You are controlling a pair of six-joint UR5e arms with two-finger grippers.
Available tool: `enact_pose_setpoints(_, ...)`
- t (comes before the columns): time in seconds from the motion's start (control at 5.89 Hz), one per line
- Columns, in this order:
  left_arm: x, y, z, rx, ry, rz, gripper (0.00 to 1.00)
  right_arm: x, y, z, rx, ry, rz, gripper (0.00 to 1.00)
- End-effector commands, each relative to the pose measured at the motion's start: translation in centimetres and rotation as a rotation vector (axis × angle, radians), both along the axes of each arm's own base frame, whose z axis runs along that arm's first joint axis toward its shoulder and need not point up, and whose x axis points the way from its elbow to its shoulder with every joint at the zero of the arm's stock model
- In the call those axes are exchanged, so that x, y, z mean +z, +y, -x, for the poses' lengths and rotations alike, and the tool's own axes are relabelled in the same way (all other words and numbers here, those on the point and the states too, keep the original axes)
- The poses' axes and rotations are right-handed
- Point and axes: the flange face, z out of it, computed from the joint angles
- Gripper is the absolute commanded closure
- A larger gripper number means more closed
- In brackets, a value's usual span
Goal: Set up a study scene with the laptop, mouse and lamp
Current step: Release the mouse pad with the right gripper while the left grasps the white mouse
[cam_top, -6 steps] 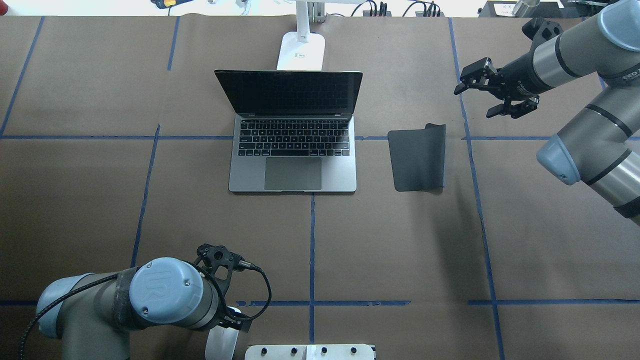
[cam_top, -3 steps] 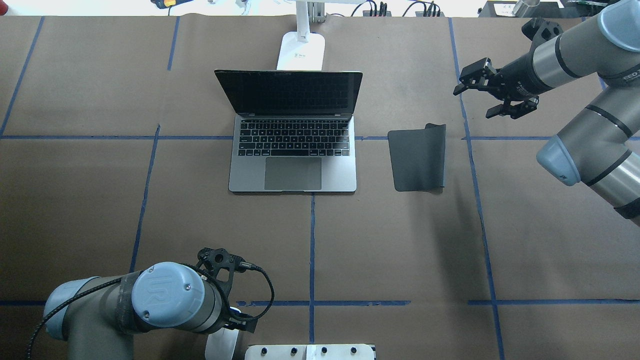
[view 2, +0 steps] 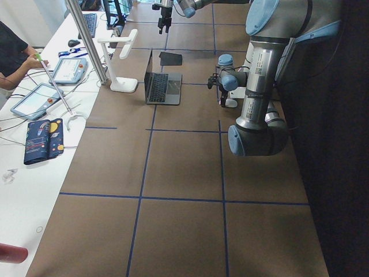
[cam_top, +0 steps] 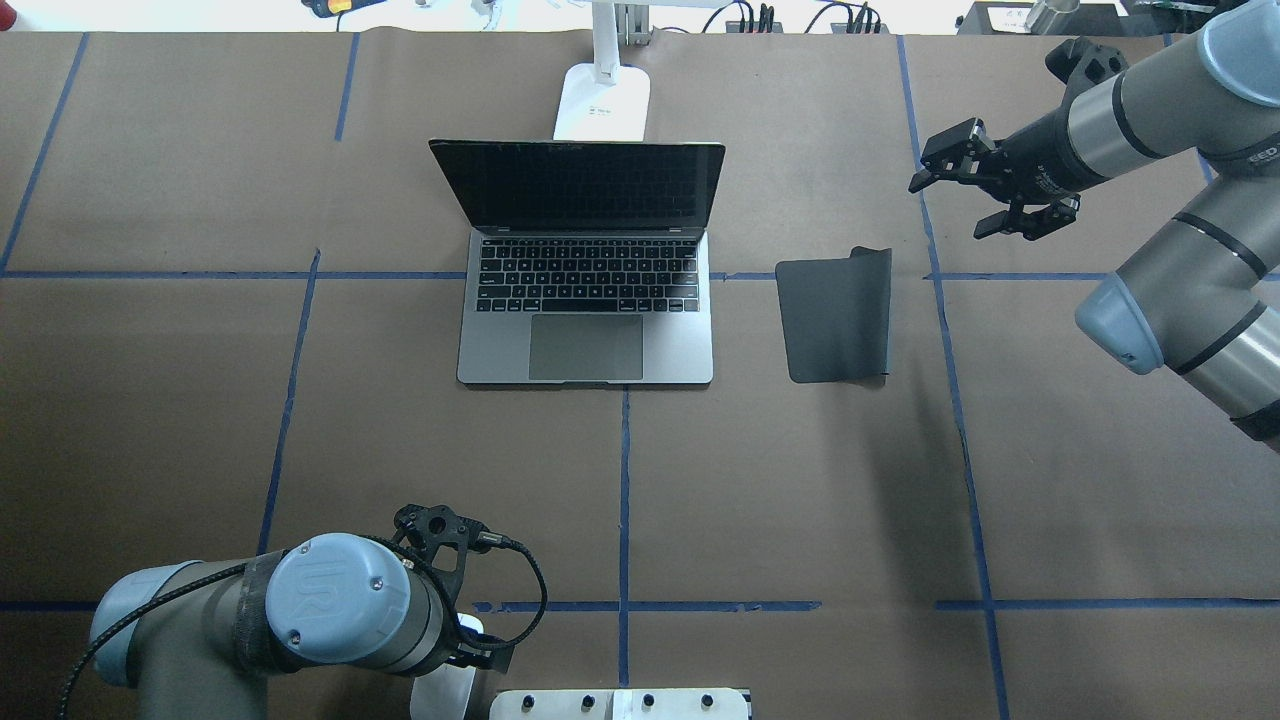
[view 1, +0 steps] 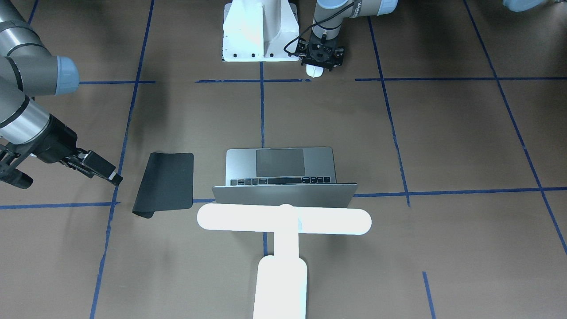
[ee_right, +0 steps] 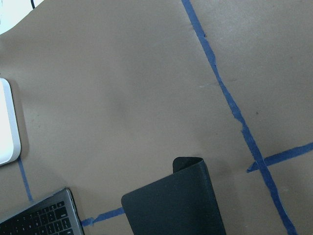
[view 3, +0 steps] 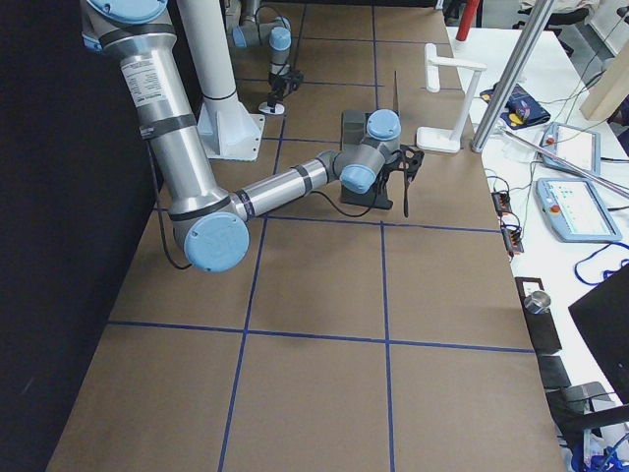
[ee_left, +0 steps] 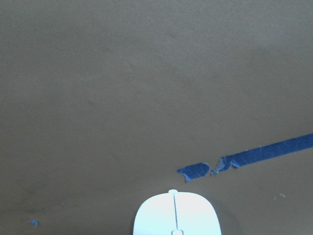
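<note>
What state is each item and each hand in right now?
laptop: open, screen dark.
mouse: lying on the table.
lamp: upright behind the laptop.
black pad: flat, one corner curled up.
left hand: low over the mouse; open or shut unclear.
right hand: open, empty, off the table.

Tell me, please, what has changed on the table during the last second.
The left arm has drawn back slightly toward the robot's base, with the left gripper by the mouse. The right gripper, open, has stayed still. The laptop, the lamp, the black pad and the mouse have not moved.
</note>
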Motion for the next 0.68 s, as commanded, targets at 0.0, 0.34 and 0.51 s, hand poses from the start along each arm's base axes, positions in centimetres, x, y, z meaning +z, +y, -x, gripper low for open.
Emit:
enact_pose_setpoints(0.0, 0.2, 0.1, -0.1, 0.002, -0.006, 0.001, 0.00, 0.0, 0.0, 0.0, 0.000, 0.000, 0.000, 0.00)
enact_pose_setpoints(0.34, 0.4, 1.4, -0.6, 0.026, -0.009, 0.001, 0.00, 0.2, 0.4, -0.2, -0.001, 0.001, 0.000, 0.00)
enact_pose_setpoints(0.51, 0.5, 1.4, -0.6, 0.028, -0.010, 0.001, 0.02, 0.1, 0.5, -0.2, -0.002, -0.001, -0.001, 0.00)
